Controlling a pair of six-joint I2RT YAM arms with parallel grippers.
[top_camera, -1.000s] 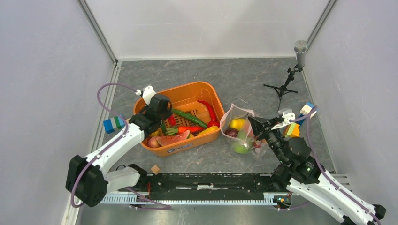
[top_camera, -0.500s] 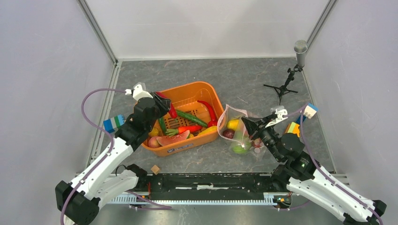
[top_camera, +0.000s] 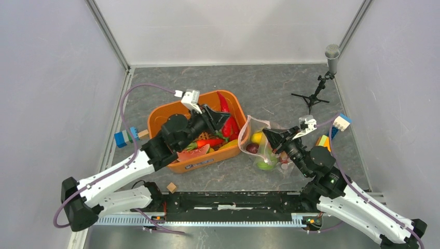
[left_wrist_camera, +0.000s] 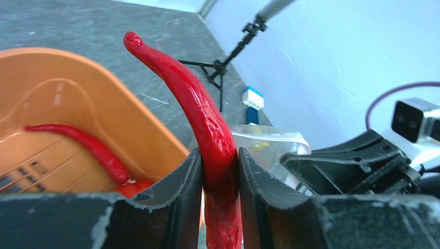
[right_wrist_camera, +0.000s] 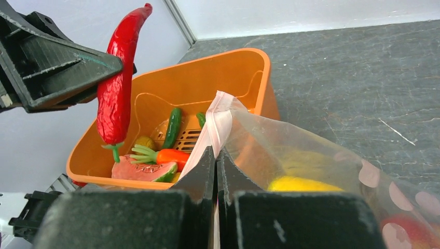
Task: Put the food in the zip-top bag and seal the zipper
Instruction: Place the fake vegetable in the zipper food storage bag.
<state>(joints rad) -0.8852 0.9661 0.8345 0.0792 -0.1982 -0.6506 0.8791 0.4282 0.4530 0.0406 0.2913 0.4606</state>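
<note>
Right wrist: right gripper (right_wrist_camera: 216, 155) pinched on zipper (right_wrist_camera: 220, 110), props bag (right_wrist_camera: 321, 150) mouth up, prob so left gripper (left_wrist_camera: 220, 158) w/ chilli (left_wrist_camera: 176, 72) clamped btwn jaws can drop it in.

A robotics lab cell: white panel walls (top_camera: 233, 26) on aluminium posts (top_camera: 107, 33) enclose a grey counter (top_camera: 259, 88), arms (top_camera: 119, 174) bolted to a rail (top_camera: 233, 199) at 6 o'clock, a tripod microphone (top_camera: 332, 52) at 2 o'clock, toy food (top_camera: 193, 153).

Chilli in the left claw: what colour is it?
Glossy red. The chilli shows best in the left wrist view, clamped in the left claw.
</note>
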